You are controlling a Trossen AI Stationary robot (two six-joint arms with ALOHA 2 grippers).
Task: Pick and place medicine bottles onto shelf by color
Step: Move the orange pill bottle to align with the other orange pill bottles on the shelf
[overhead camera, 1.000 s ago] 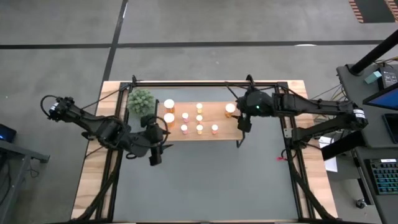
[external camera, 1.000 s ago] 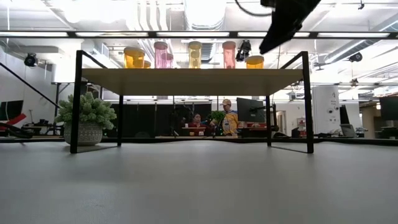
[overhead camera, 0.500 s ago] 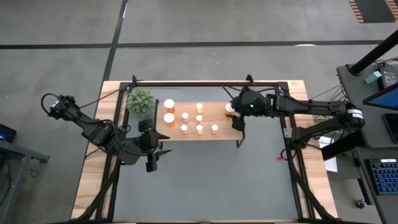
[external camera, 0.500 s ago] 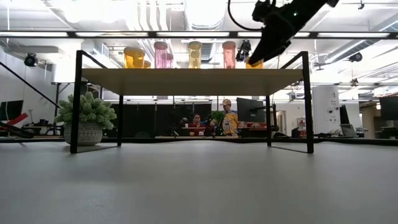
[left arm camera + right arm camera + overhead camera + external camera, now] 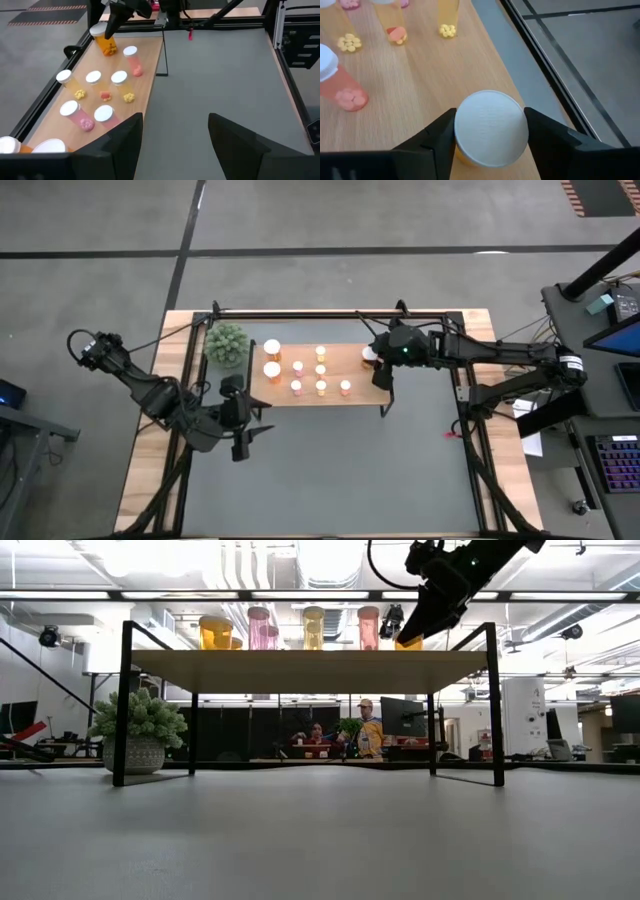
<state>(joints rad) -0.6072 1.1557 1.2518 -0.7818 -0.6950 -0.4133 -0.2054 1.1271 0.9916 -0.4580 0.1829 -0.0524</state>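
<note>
The fingers (image 5: 547, 137) of the right gripper (image 5: 380, 368) are seen set either side of the white cap of an orange bottle (image 5: 491, 129) at the shelf's (image 5: 355, 385) right end, narrowed since a second ago; full clamping cannot be told. A regrasp or repositioning is judged under way. The left gripper (image 5: 175, 145) is released, drawn back over the grey counter (image 5: 330, 470). Remaining bottles (image 5: 320, 370), translucent ribbed-capped cylinders, are stood on smooth light wood beside the spiky plant (image 5: 226, 342)

Bright, even overhead light. Ceiling lamps (image 5: 320, 560) glare in the low view. Soft shadows lie under the shelf (image 5: 345, 405).
</note>
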